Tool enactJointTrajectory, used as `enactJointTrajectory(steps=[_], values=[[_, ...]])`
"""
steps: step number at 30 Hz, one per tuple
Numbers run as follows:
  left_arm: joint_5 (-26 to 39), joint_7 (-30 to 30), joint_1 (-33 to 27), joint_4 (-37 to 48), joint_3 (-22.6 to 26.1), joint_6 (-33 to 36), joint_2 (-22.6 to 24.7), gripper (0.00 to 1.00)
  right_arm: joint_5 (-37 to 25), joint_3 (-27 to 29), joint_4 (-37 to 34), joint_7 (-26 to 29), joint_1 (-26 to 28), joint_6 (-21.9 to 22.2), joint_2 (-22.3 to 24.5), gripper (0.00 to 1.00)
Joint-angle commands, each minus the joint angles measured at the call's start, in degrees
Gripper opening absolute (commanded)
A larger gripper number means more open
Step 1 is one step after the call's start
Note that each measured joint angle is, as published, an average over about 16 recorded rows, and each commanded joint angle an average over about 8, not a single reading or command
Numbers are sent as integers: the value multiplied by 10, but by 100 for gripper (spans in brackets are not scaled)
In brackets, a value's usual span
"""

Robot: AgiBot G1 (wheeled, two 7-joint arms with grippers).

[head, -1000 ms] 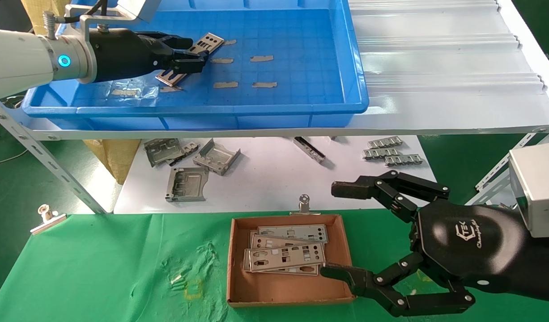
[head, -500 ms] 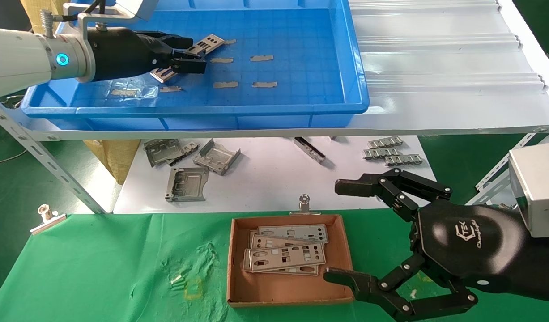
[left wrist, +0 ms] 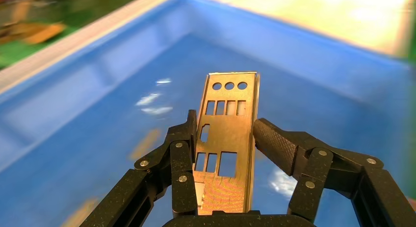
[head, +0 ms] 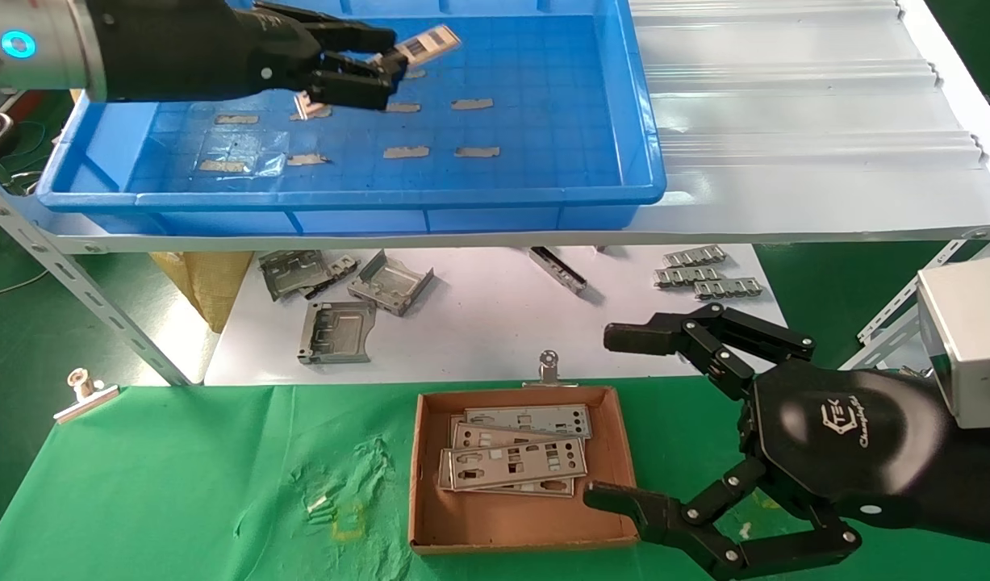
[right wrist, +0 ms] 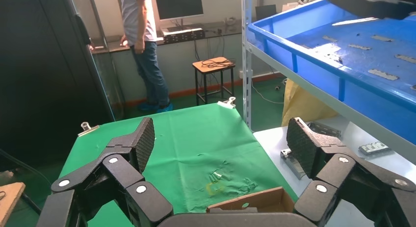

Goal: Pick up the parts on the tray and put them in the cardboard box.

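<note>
My left gripper is shut on a thin punched metal plate and holds it lifted above the floor of the blue tray. In the left wrist view the plate stands clamped between the two fingers, my gripper over the tray floor. The brown cardboard box sits on the green cloth at the front and holds about four plates. My right gripper is open and empty just right of the box; its wrist view shows my gripper above the box edge.
Tan tape strips lie on the tray floor. Bent grey brackets and ridged clip strips lie on the white lower shelf. Metal clips pin the green cloth. A slanted shelf strut stands at the left.
My left gripper has lifted the plate off the tray floor and carried it up and to the right. The right gripper has barely moved.
</note>
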Motion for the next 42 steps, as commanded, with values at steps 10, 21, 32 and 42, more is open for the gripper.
enactJointTrajectory(steps=[10,21,32,42], values=[[2,33,-18,-16,5,149,-19,0,0,0,0,0,0,0,0,100],[-45,14,41,-120,38,182,-47,0,0,0,0,0,0,0,0,100],[-164,-88,145,-349,110,162,-130,0,0,0,0,0,0,0,0,100],[-144,-85,241,-378,140,81,-104,0,0,0,0,0,0,0,0,100]])
